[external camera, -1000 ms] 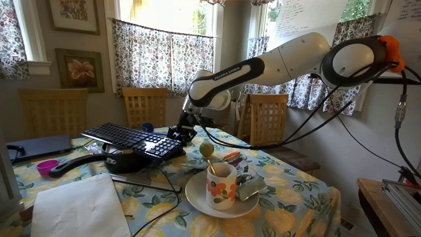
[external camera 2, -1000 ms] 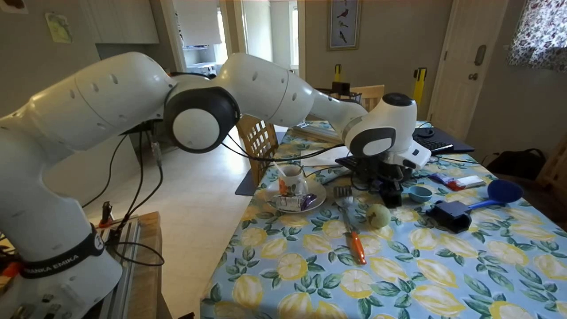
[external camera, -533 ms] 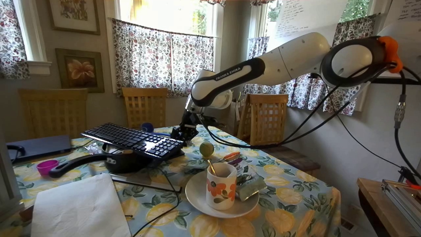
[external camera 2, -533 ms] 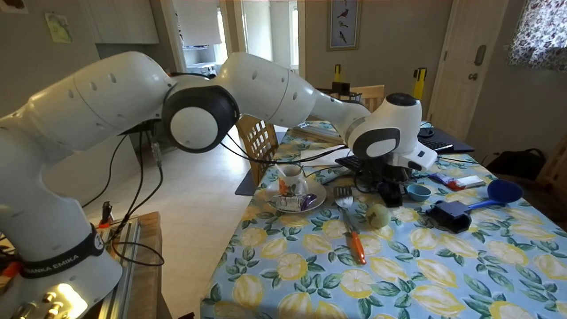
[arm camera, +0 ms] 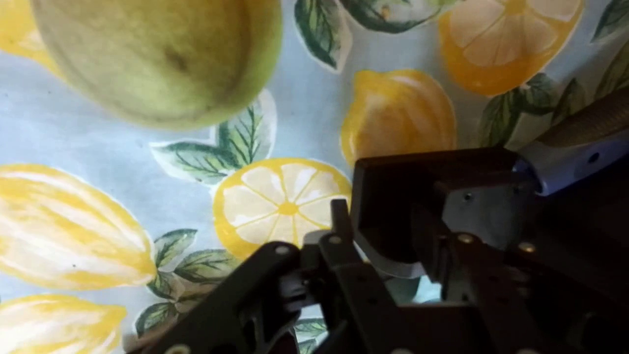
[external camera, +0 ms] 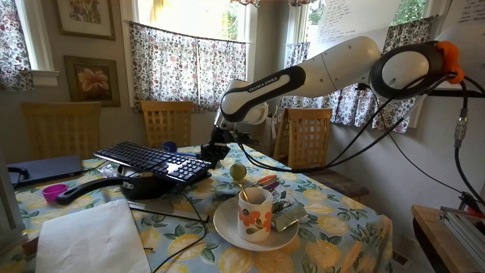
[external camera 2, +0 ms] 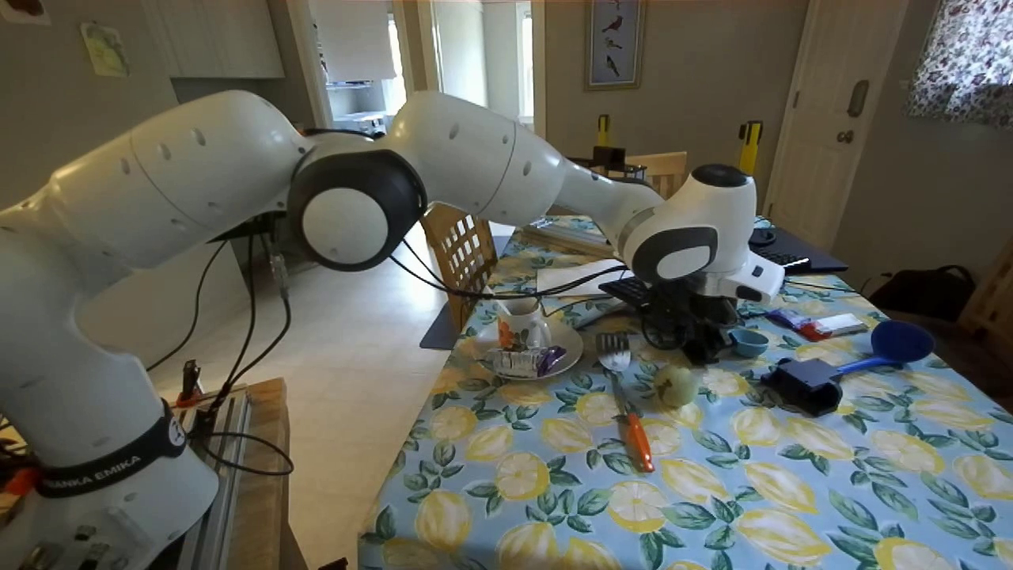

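My gripper (arm camera: 378,214) shows at the bottom of the wrist view, its fingers a little apart. A dark hollow object (arm camera: 393,187) fills the gap between them, and the jaws look shut on it. What it is stays too dark to tell; a pale blue-grey end and a brown textured part (arm camera: 585,120) lie at its right. Up and to the left rests a round green fruit (arm camera: 162,54), apart from the fingers. In both exterior views the gripper (external camera: 215,159) hangs low over the table just behind the fruit (external camera 2: 676,385); there the gripper (external camera 2: 707,347) and its load blend into one black shape.
A keyboard (external camera: 151,161) lies tilted on a black pan (external camera: 142,189) beside the gripper. A fork (external camera 2: 625,396) with orange handle, a teal bowl (external camera 2: 749,343), a black box-like item (external camera 2: 803,388) and a blue ladle (external camera 2: 902,342) are close. A mug (external camera: 254,216) stands on a plate (external camera: 223,231).
In both exterior views the gripper has shifted slightly to the right and turned a little, now close beside the teal bowl. Its jaws look unchanged, and the fruit has stayed put.
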